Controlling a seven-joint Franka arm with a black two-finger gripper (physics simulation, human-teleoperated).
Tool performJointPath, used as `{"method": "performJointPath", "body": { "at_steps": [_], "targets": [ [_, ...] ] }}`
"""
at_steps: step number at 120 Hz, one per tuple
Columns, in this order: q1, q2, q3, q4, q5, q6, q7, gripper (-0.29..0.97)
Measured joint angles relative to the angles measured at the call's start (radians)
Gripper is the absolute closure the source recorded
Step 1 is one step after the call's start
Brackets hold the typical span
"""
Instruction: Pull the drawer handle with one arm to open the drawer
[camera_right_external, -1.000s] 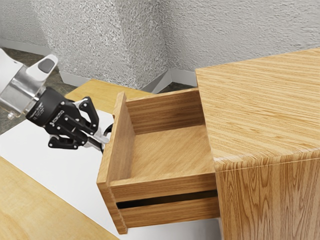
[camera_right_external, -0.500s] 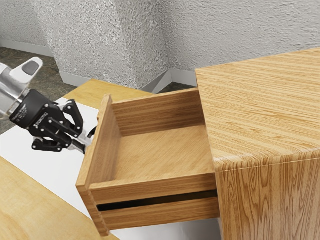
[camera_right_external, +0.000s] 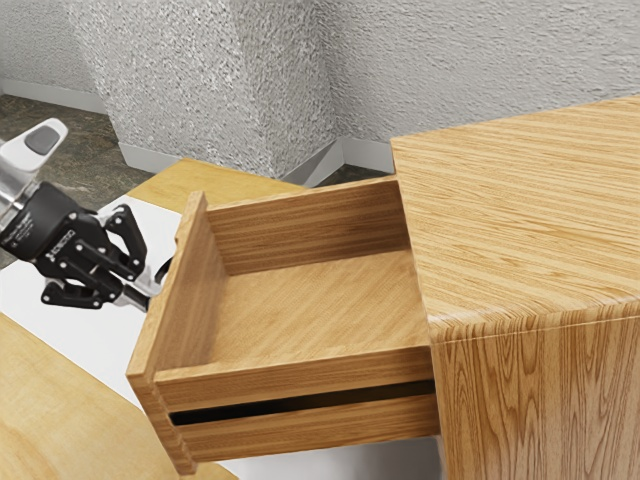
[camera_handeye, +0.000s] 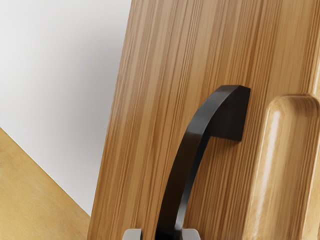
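Observation:
The wooden drawer (camera_right_external: 168, 305) stands pulled well out of the cabinet (camera_right_external: 520, 230), and its inside is bare wood. My black gripper (camera_right_external: 148, 286) is at the outer face of the drawer front, on the exterior view's left. In the wrist view a black curved handle (camera_handeye: 194, 150) arches off the drawer front (camera_handeye: 145, 120). Grey fingertips (camera_handeye: 133, 234) sit on both sides of the handle's lower end, shut on it. From the exterior view the handle itself is hidden behind the drawer front.
A white surface (camera_right_external: 80, 335) lies below the gripper and the drawer. A light wooden board (camera_right_external: 50, 420) runs along the lower left, and another wooden slab (camera_right_external: 200, 180) lies behind the drawer. A grey textured wall (camera_right_external: 200, 70) rises at the back.
The drawer has slid further out toward the exterior view's left. My gripper has moved left with it, still holding the handle.

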Motion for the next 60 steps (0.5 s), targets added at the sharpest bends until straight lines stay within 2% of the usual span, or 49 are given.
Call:
{"method": "performJointPath", "body": {
  "at_steps": [60],
  "targets": [
    [0.043,-0.037,-0.003,-0.005,0.011,-0.05,-0.003,0.69]
  ]
}}
